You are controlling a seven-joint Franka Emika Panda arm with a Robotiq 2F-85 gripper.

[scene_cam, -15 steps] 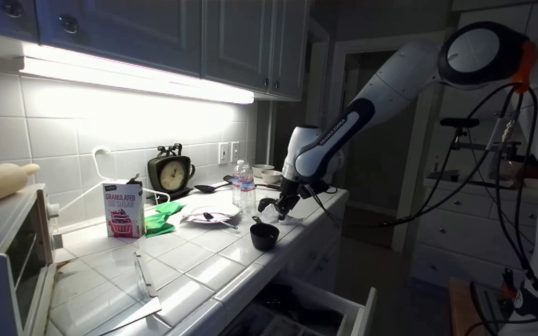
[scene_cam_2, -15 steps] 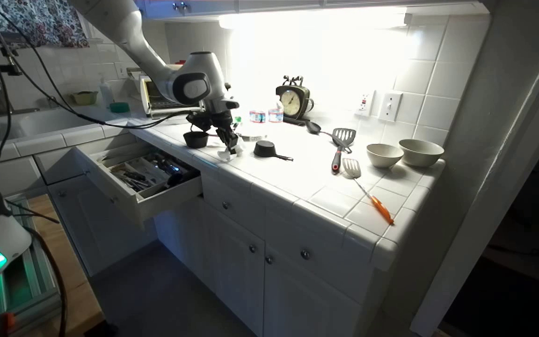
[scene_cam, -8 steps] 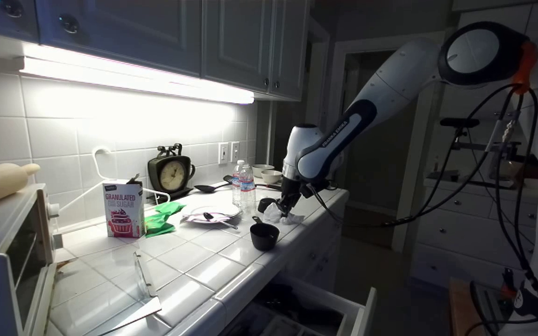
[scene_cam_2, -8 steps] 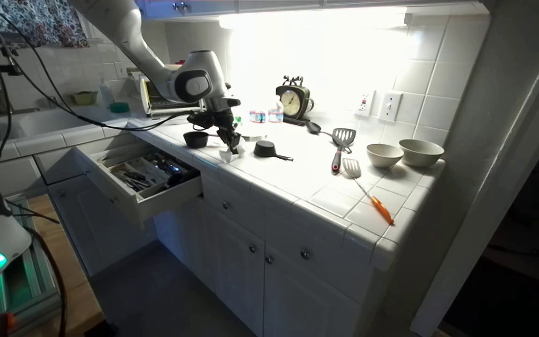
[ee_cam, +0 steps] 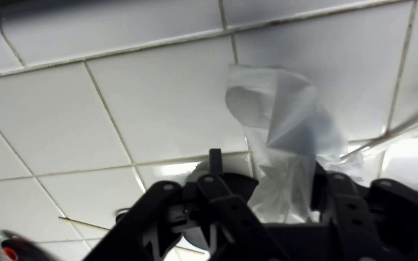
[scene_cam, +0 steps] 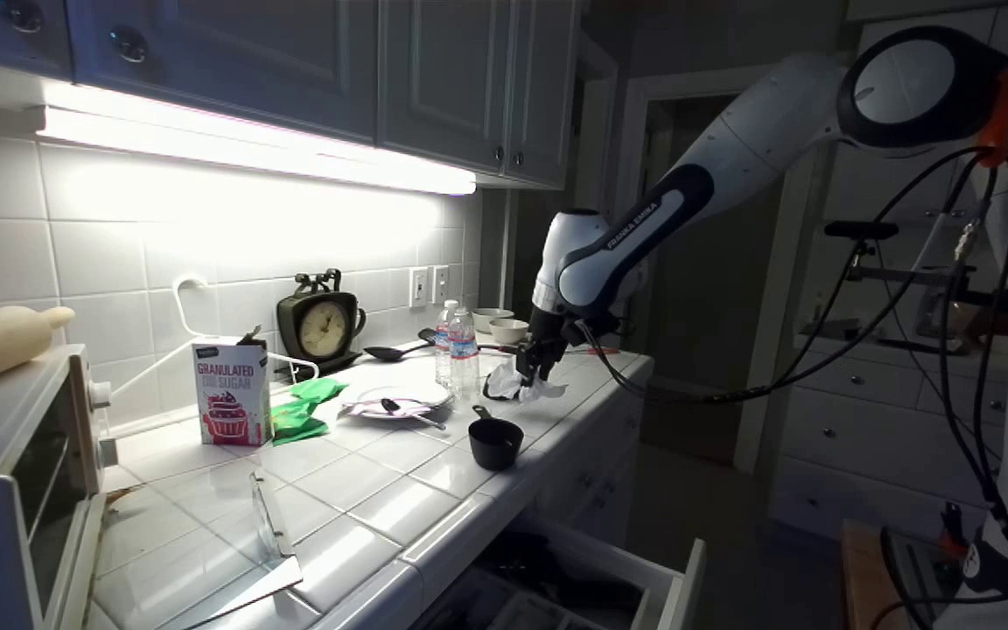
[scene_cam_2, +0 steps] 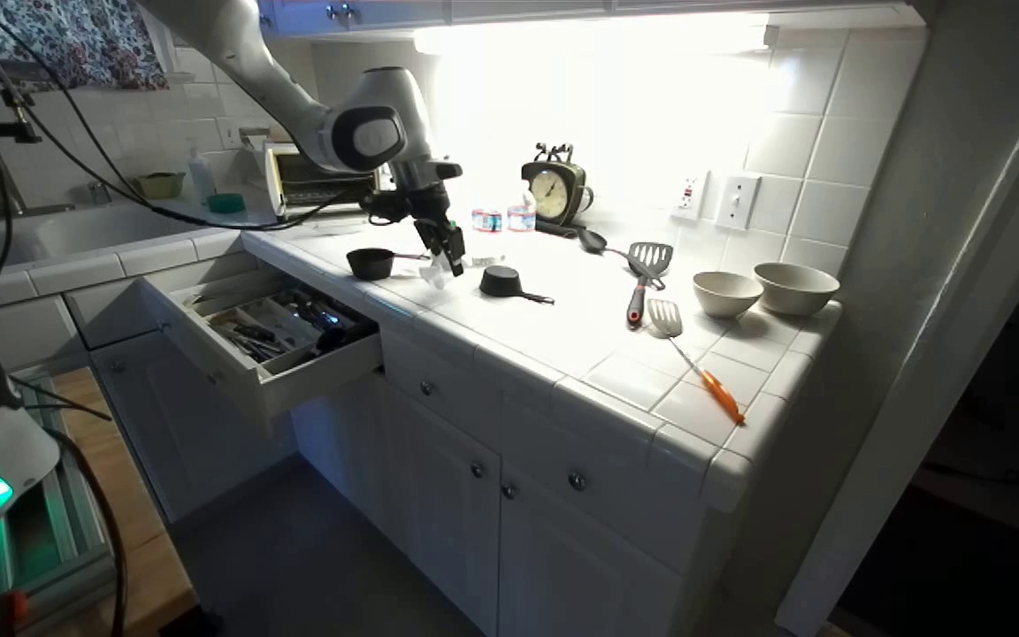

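The arm point(scene_cam: 749, 131) has lifted within the last half second, and its gripper point(ee_cam: 266, 159) has come up from tile level, where the fingertips were down at a crumpled white sheet point(ee_cam: 285, 112) of thin paper or plastic. The sheet has risen too in both exterior views. In the wrist view the jaws stand spread with the sheet between them, close against one finger and apart from the other, so I judge it loose or clinging to one side, not pinched. Whether it touches the tiles beneath, I cannot tell.

The counter point(scene_cam_2: 554, 341) runs under the sheet, its front edge near it. Lower than the sheet, past that edge, a drawer point(scene_cam_2: 324, 380) stands pulled out. A plate point(scene_cam: 373, 394) lies behind the sheet. Two bowls point(scene_cam_2: 728, 294) sit well apart from it. Two bottles point(scene_cam: 463, 350) rise behind it, narrowing the room there. Two black cups flank the sheet, one cup point(scene_cam_2: 371, 264) on the drawer side, another cup point(scene_cam_2: 501, 281) opposite.
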